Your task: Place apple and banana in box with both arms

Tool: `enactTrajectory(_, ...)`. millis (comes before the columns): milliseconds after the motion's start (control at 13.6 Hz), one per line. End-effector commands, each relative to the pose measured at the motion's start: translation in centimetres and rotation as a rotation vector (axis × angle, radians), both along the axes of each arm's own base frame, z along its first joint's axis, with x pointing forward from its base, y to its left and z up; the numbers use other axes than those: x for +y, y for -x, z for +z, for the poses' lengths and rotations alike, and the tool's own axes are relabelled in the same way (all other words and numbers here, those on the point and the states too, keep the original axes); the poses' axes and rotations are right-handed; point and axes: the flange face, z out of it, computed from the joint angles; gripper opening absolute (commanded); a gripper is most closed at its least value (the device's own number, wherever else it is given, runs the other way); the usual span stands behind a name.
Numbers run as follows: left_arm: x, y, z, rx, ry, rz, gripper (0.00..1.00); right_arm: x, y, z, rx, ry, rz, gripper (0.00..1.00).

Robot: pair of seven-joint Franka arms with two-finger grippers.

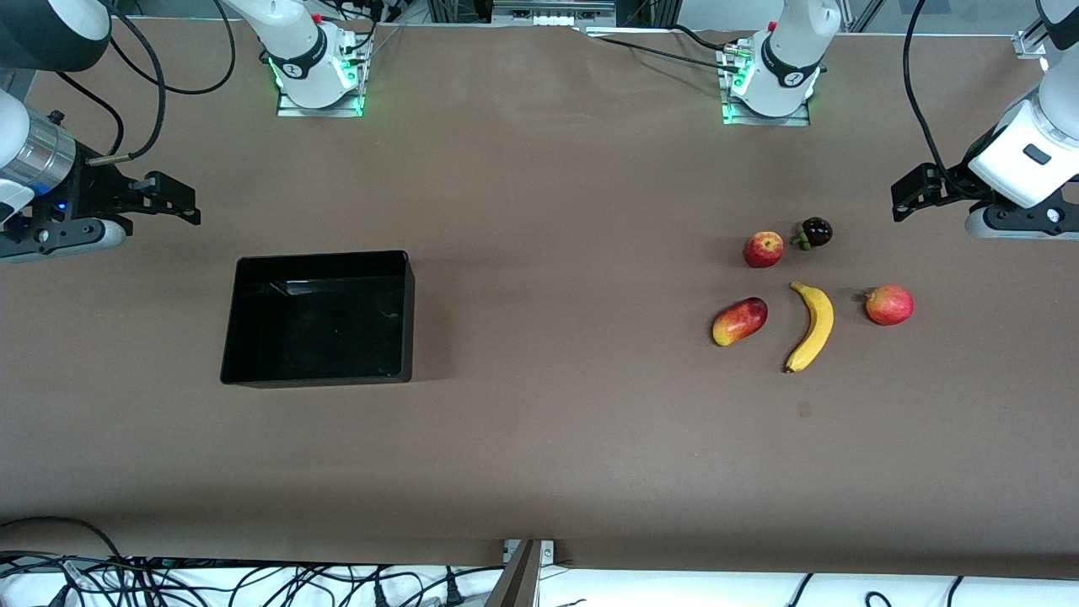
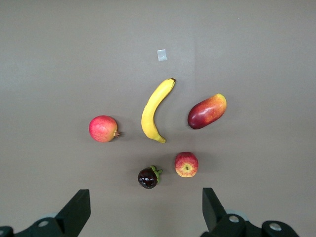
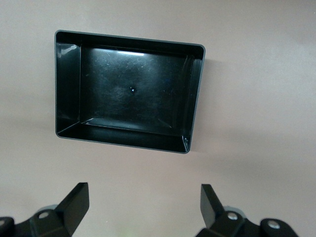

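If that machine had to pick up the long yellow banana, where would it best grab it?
Probably at the middle of the long curved yellow banana, coming straight down from above. It lies flat on the brown table, so its narrow width fits between two fingers there, and the weight balances. The left end effector, open, waits closest.
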Motion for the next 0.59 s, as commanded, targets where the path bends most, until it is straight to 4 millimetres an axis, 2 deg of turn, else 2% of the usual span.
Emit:
enactTrajectory(0, -0.3, -0.1, 0.5, 0.006, 0.01, 0.0, 1.0, -0.2, 0.1, -0.1, 0.004, 0.006, 0.007, 1.0)
enactTrajectory(221, -0.3, -0.1, 0.5, 0.006, 0.01, 0.0, 1.0, -0.3, -0.1, -0.7, 0.0, 0.016, 0.017, 1.0)
enactTrajectory(516, -0.3, 0.0, 0.5, 0.012, 0.009, 0.001, 1.0, -0.3, -0.5, -3.2, -0.012, 0.023, 0.032, 1.0)
